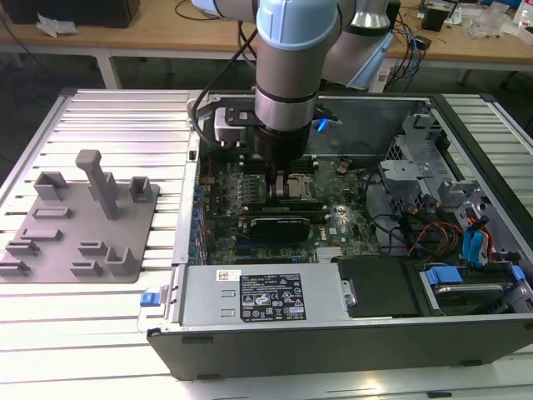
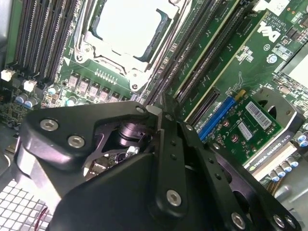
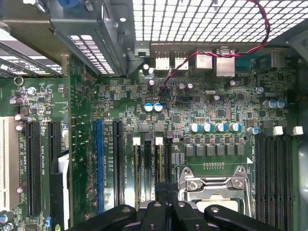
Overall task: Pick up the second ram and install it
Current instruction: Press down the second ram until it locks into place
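Gripper (image 2: 161,113) down over motherboard (image 1: 333,225) by the slots (image 3: 147,163), fingers together, maybe on ram; insertion step, needs straight press.

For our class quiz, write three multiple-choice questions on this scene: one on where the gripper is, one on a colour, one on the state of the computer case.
1. Where is the gripper?
A. Beside the case, over the table
B. Inside the computer case, over the motherboard
C. High above the case

2. In the first wrist view, what colour is the odd slot among the black ones?
A. Red
B. Yellow
C. Blue

3. What state is the case in?
A. Open, boards exposed
B. Closed by a panel
C. Covered by a cloth

Answers:
1 B: the exterior view shows the arm reaching down into the case.
2 C: one long slot is blue.
3 A: the motherboard lies in plain sight.
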